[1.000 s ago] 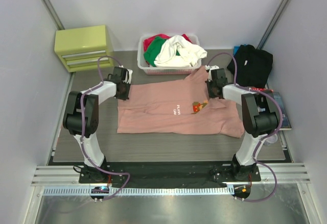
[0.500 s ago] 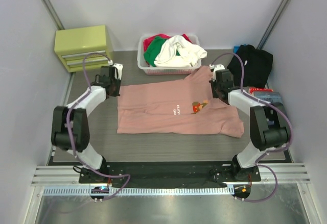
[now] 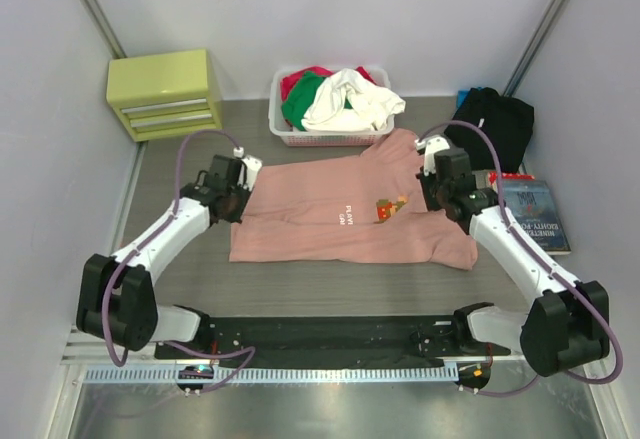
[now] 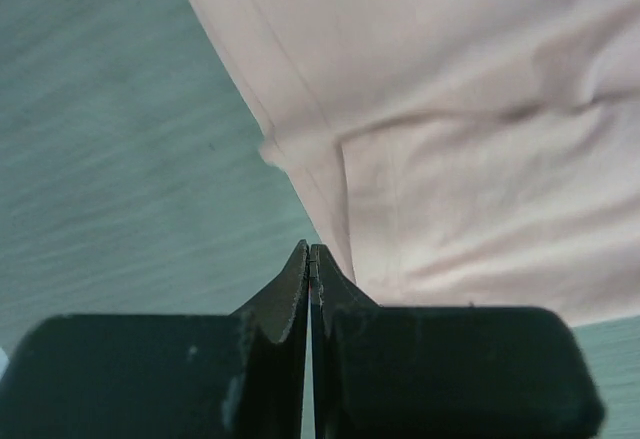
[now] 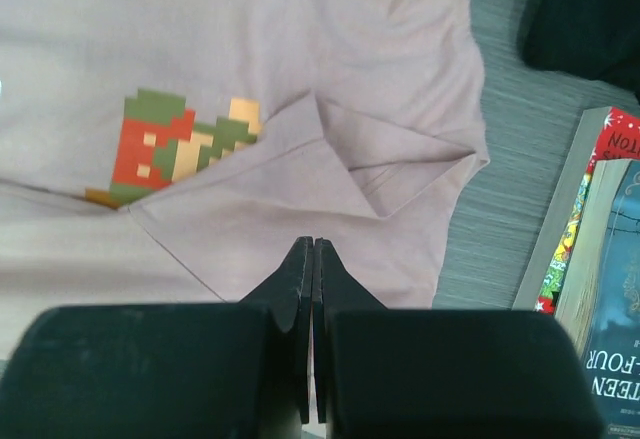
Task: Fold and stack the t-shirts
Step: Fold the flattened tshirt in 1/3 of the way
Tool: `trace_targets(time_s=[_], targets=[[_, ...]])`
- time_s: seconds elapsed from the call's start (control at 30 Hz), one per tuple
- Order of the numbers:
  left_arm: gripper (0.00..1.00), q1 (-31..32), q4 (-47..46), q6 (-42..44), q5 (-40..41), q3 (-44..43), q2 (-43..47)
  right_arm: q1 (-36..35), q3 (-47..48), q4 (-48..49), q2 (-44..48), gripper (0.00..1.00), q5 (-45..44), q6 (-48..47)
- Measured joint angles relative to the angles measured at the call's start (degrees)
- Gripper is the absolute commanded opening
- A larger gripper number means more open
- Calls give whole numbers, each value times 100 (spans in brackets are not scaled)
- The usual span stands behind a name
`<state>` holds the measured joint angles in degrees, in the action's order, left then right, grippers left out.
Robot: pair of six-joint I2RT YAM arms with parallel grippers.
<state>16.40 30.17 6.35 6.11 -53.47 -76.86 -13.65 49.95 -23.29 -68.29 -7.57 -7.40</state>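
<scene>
Now, pink shirt (image 3: 340, 214): lies spread across the middle of the table (image 3: 180, 279), chest side up, with one sleeve folded in over the body on the right side.
Print (image 3: 390, 209): small blocky figure in green, red and orange, partly covered by the folded sleeve in the right wrist view.
Black shirt (image 3: 495, 124): bunched in a heap at the far right of the table, apart from the pink one.
Left gripper (image 4: 310, 254): jaws closed tip to tip with no cloth between them, at the pink shirt's left edge.
Right gripper (image 5: 312, 249): jaws closed and empty, over the folded sleeve.
Book (image 3: 535, 214): flat on the table, right of the pink shirt and in front of the black one.
Basket (image 3: 330, 139): behind the pink shirt, holding white, green and red clothes (image 3: 345, 99).
Drawer box (image 3: 165, 92): yellow-green, at the far left corner.
</scene>
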Motion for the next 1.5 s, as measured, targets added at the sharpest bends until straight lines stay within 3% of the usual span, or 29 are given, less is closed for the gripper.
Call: trace_targets(time_s=[0.27,0.67,0.9,1.07,1.33,1.5], targets=[[0,916,70,140,643,282,-382,-466,-402,-170,-175,1,-214,-302],[0,935,-201,181,625,-13,-1561,-535,-409,422,-1709,1,-129,-304],[0,935,-350,201,522,-66,-1836,-538,-385,691,-2081,1,-70,-297],[0,935,-496,208,472,201,-1585,-538,-378,702,-2076,1,26,-278],[0,935,-487,214,424,986,-308,-750,-610,496,-1569,1,354,-151],[0,935,-529,284,352,1115,44,-916,-719,463,-1220,1,498,-144]])
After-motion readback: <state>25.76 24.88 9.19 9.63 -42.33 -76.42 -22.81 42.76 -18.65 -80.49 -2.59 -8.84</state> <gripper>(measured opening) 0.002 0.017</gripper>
